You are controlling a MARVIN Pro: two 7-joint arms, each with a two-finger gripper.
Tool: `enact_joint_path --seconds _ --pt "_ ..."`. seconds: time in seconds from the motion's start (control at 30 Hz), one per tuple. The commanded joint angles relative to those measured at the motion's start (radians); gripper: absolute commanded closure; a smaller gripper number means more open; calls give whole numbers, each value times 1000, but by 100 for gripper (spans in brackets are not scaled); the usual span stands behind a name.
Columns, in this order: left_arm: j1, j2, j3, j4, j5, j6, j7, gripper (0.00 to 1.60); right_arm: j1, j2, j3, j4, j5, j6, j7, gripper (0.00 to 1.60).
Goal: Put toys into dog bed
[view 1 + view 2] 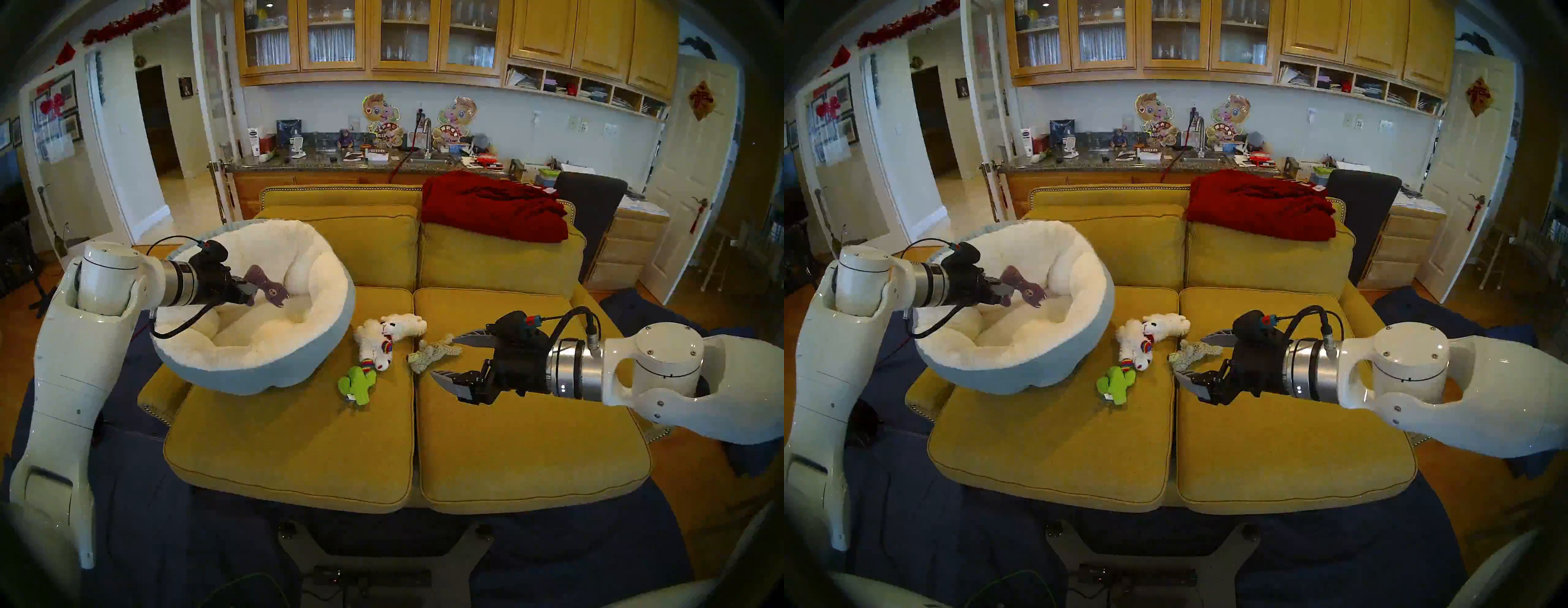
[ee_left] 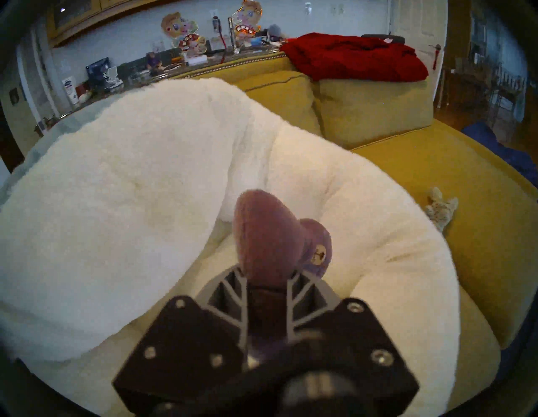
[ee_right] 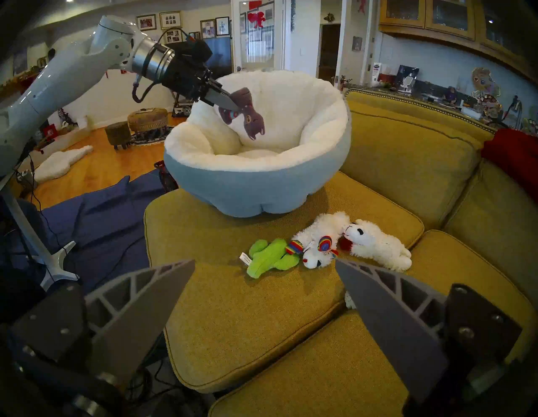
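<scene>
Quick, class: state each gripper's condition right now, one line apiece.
Left gripper: shut on the purple toy, held over the dog bed.
Right gripper: open, holding nothing, beside the shaggy tan toy.

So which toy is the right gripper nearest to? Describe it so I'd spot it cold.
On the yellow sofa, look at the seam between the two seat cushions. The shaggy tan toy lies there, beside the open right gripper. Its neighbours are two white lambs and a green cactus; it alone is tan.

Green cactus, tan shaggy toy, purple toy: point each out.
green cactus [image 3: 269,256]: right wrist view, on its body.
tan shaggy toy [image 1: 432,352]: head left view, mid-body.
purple toy [image 1: 271,288]: head left view, on its body past the fingers.
</scene>
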Motion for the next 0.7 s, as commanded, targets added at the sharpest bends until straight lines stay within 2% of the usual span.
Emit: enact_joint_path --seconds 0.0,0.03,0.07,0.4,0.67 --pt "-83 -2 6 24 14 -28 20 90 53 -1 -4 -6 0 -23 4 0" --pt "-86 -5 7 29 14 -28 22 58 55 -1 -7 -6 1 -23 4 0" --pt "-88 -5 9 32 15 -30 23 0 58 -1 -9 -6 1 -23 4 0" --pt "-94 -6 7 19 11 -47 17 0 81 -1 -34 -6 1 -26 3 0" --pt "-69 -1 -15 -50 -39 -52 -44 0 100 -1 -54 -7 2 -28 4 0"
